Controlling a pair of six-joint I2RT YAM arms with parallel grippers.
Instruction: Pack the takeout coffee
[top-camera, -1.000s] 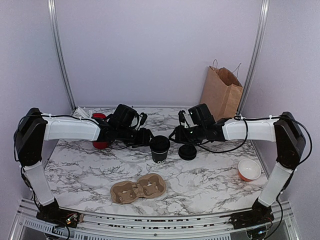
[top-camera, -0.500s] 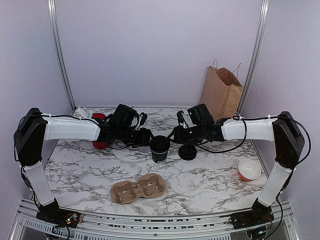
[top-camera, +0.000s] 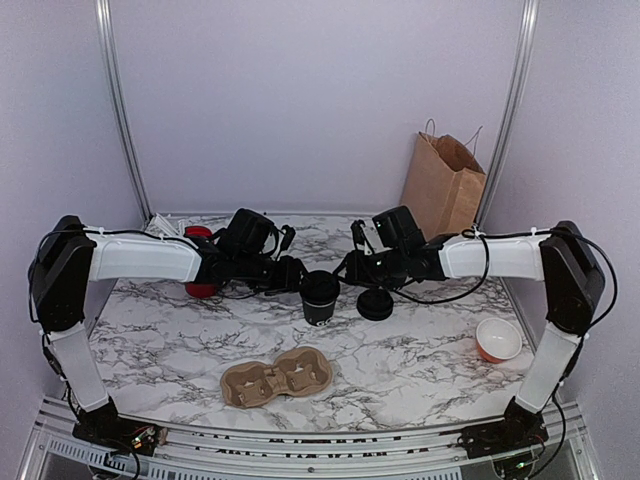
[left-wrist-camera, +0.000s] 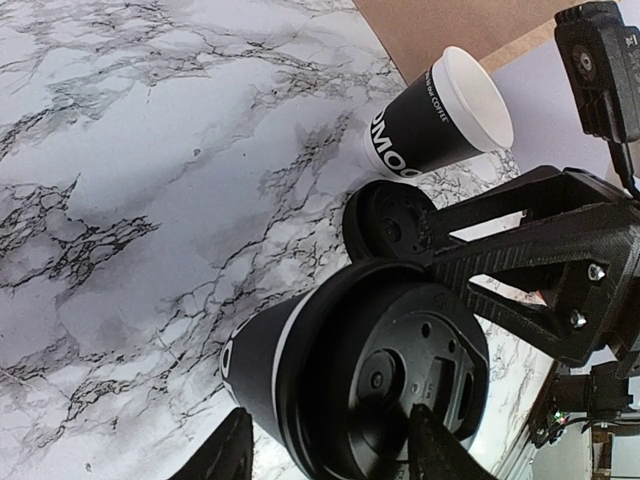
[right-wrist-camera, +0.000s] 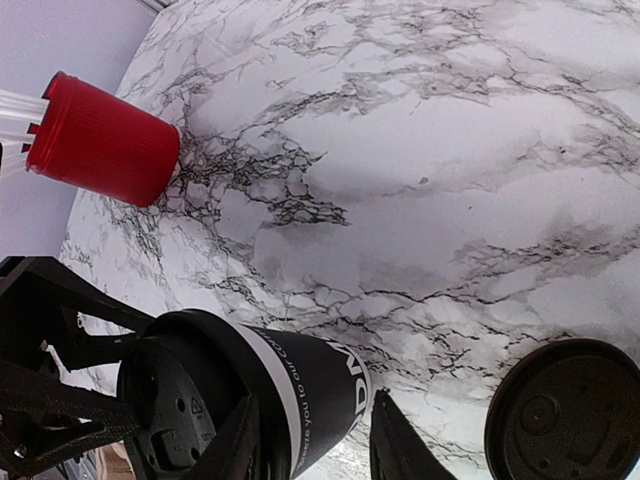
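My left pincer (left-wrist-camera: 332, 420) and right pincer (right-wrist-camera: 315, 405) both straddle the takeout coffee (left-wrist-camera: 390, 370), upright on the bench (left-wrist-camera: 150, 150). Both are partly open.

Takeout coffee (top-camera: 320, 298) upright at desk centre. Left gripper (top-camera: 297, 276) and right gripper (top-camera: 346, 270) flank it closely; both partly open. Loose black lid (top-camera: 375, 306) just right of it. Cardboard carrier (top-camera: 277, 380) by near edge. Paper bag (top-camera: 443, 185) in far-right corner. Orange bowl (top-camera: 498, 340) at right edge. Red cup (top-camera: 200, 288) left, part-hidden by arm.
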